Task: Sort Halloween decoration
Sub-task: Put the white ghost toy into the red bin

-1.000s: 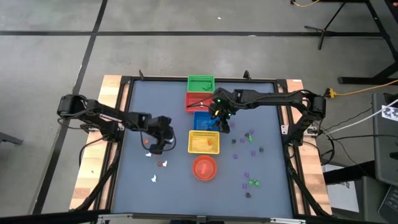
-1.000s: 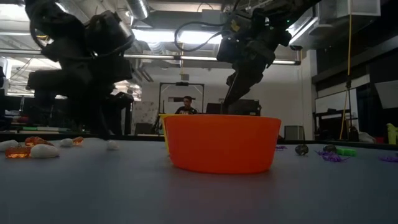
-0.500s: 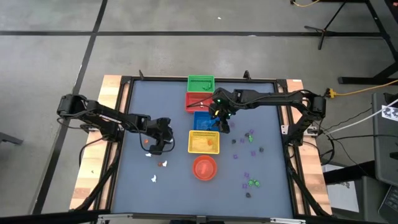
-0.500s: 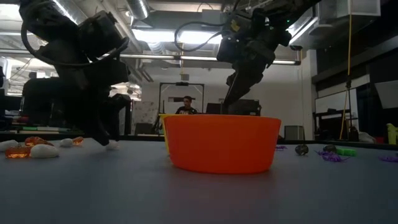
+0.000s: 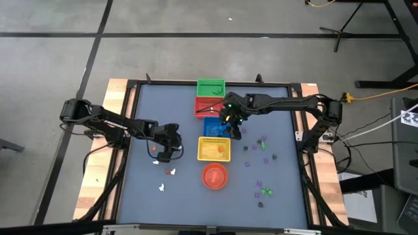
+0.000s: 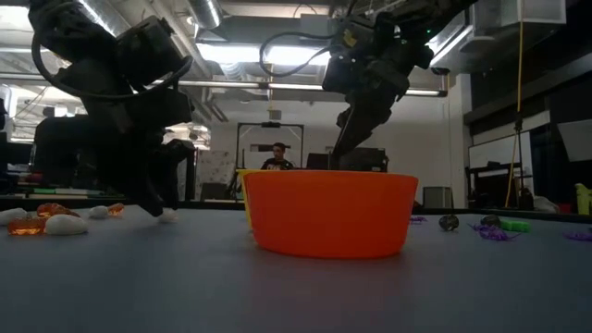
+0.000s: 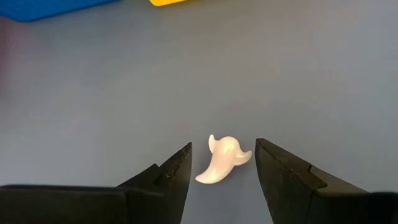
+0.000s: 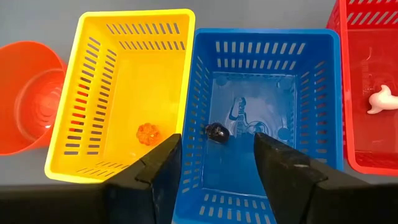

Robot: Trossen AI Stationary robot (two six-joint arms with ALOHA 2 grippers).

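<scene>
Risk: white ghost trinket (image 7: 222,163) lies on table (image 7: 280,74) between open left gripper (image 7: 222,167) fingers, tilted; could be squirted out on closing. Right gripper (image 8: 216,160) is held open over blue basket (image 8: 323,118).

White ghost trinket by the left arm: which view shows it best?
Left wrist view: the white ghost lies on the table, filling the gap between the open jaws of the left gripper, its shape clear. In the high view it is a pale speck beside the gripper. The low view shows a small white lump below the arm. The right wrist view misses it.
</scene>
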